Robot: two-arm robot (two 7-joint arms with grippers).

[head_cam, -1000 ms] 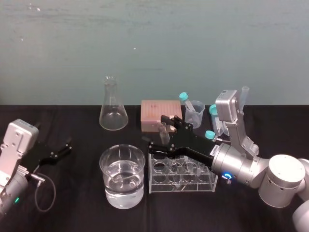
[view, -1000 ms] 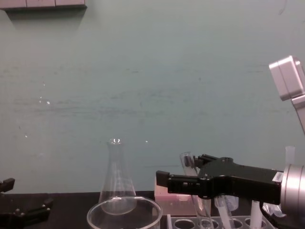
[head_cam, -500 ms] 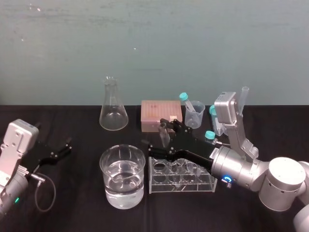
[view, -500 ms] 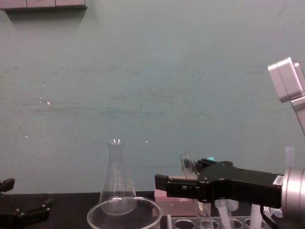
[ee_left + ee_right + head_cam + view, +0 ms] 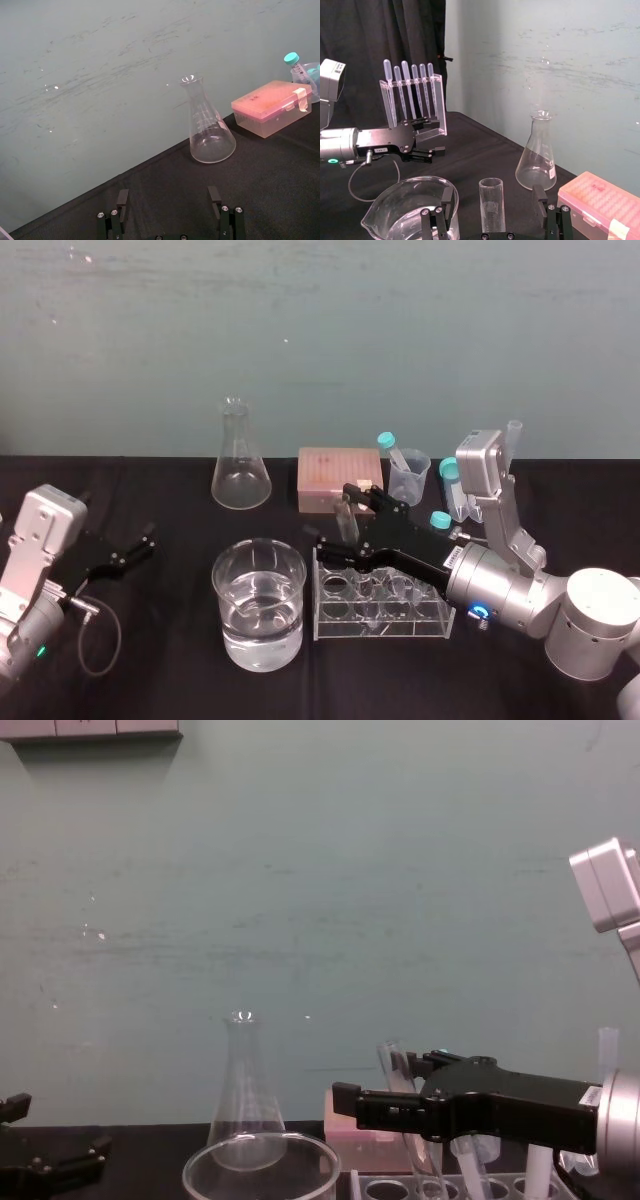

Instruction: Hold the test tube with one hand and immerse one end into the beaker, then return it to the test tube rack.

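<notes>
Gripper (image 5: 335, 512) level, astride test tube (image 5: 492, 201)

With my right gripper (image 5: 335, 514) at the test tube rack (image 5: 400, 628), the beaker (image 5: 240, 635) crowds me just to the left and the pink box (image 5: 335, 470) stands behind, while bare table (image 5: 170, 640) lies open beyond the beaker.

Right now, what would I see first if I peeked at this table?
The long black right gripper, open around a glass tube standing in the clear rack at front right. Just left of it sits a big beaker of clear liquid; the left gripper rests open at far left.
</notes>
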